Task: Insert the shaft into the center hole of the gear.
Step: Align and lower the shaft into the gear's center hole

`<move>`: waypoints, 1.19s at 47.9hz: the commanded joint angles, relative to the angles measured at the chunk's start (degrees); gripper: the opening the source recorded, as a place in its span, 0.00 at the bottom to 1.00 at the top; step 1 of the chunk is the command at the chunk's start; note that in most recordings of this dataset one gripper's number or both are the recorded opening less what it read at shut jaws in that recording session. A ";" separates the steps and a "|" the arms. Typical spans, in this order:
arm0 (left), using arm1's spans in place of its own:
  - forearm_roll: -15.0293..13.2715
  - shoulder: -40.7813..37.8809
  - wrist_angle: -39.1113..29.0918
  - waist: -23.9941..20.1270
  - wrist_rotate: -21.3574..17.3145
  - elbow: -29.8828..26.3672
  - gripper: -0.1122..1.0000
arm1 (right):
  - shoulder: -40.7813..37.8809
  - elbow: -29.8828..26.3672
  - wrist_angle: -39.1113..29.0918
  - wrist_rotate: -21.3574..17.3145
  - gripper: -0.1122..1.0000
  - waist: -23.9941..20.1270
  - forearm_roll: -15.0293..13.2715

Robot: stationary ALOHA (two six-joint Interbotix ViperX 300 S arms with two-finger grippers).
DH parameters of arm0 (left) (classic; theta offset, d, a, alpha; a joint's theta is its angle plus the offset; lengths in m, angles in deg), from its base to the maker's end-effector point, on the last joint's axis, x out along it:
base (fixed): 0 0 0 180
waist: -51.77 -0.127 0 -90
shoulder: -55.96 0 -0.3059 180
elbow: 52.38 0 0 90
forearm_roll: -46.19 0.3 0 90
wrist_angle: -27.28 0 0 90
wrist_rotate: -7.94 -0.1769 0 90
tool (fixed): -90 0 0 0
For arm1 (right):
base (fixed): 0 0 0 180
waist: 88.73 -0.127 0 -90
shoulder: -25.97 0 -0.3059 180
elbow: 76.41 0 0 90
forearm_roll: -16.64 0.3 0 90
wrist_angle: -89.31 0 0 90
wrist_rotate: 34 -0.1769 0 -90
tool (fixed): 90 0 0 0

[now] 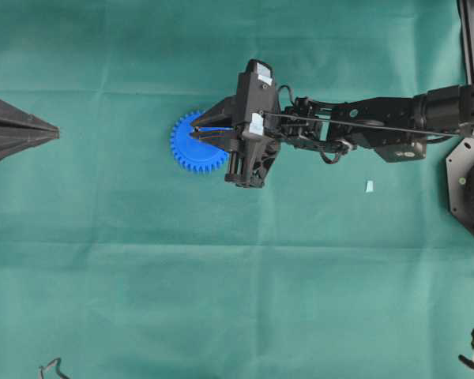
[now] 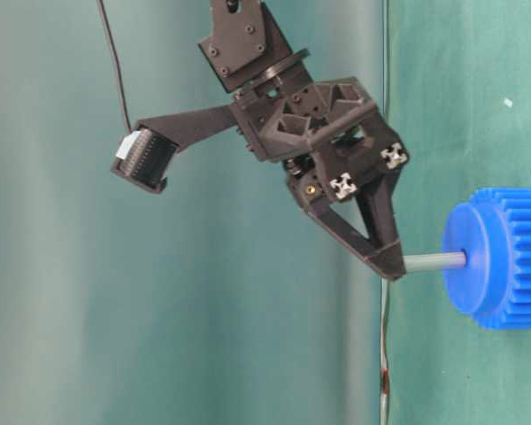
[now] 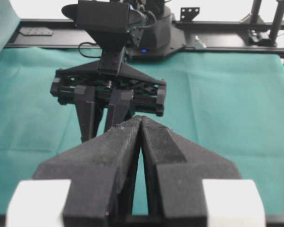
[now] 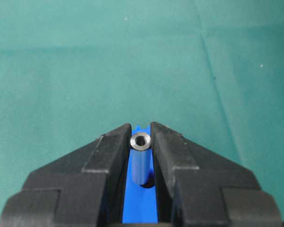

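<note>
shaft [image 2: 434,260] clamped at its top end between your right gripper [image 4: 141,142] fingertips, lower end at the center hole [image 2: 465,258] of the gear [image 2: 504,258] | risk: tilt or early release jams or topples it | left gripper [image 3: 141,124] closed, empty, well apart | green cloth [image 1: 221,284], pale scrap [image 1: 369,186] behind the fingers

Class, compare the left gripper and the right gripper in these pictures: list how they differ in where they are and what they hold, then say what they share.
1. Position: the left gripper sits at the table's edge, away from the gear; the right gripper is over the gear.
2. Load: the left gripper is shut on nothing; the right gripper is shut on the shaft, whose far end meets the gear's hub.
Shared: both have black wedge-shaped fingers, closed.
</note>
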 commanded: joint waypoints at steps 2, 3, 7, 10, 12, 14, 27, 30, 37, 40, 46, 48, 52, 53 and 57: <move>0.09 -0.35 0.26 0.00 -0.09 -1.41 0.10 | 2.02 -0.62 0.09 0.26 0.26 0.35 -0.18; 0.18 -0.35 0.35 0.00 -0.09 -1.41 0.10 | 2.02 -0.62 0.09 0.26 0.26 0.35 -0.18; 0.18 -0.35 0.35 0.00 -0.09 -1.41 0.10 | 2.02 -0.53 0.09 0.35 0.26 0.35 -0.18; 0.09 -0.35 0.26 0.00 -0.18 -1.41 0.10 | 1.85 -0.35 0.35 0.35 0.26 0.35 -0.09; 0.18 -0.35 0.26 0.00 -0.18 -1.49 0.10 | 1.58 -0.26 0.35 0.35 0.26 0.44 -0.18; 0.18 -0.35 0.35 0.00 -0.18 -1.41 0.10 | 1.23 -0.35 0.44 0.35 0.26 0.44 -0.09; 0.09 -0.35 0.35 0.00 -0.09 -1.41 0.10 | -1.76 -0.35 2.81 0.26 0.26 0.44 0.44; 0.18 -0.35 0.35 0.00 -0.09 -1.41 0.10 | -2.11 -0.44 2.99 0.18 0.26 0.44 0.53; 0.18 -0.35 0.35 0.00 -0.09 -1.49 0.10 | -2.20 -0.26 3.16 0.26 0.26 0.44 0.53; 0.18 -0.35 0.26 0.00 -0.09 -1.41 0.10 | -2.46 -0.35 3.16 0.18 0.26 0.44 0.53; 0.18 -0.35 0.35 0.00 -0.09 -1.41 0.10 | -3.52 -0.53 3.16 0.00 0.26 0.44 0.53; 0.18 -0.35 0.35 0.00 -0.09 -1.41 0.10 | -3.96 -0.62 3.16 0.00 0.26 0.44 0.53; 0.18 -0.35 0.26 0.00 -0.09 -1.41 0.10 | -4.75 -0.97 3.25 0.00 0.26 0.44 0.53; 0.18 -0.35 0.26 0.00 -0.18 -1.41 0.10 | -4.92 -1.05 3.34 0.00 0.26 0.44 0.53; 0.18 -0.35 0.35 0.00 -0.18 -1.41 0.10 | -5.27 -1.14 3.34 0.00 0.26 0.44 0.53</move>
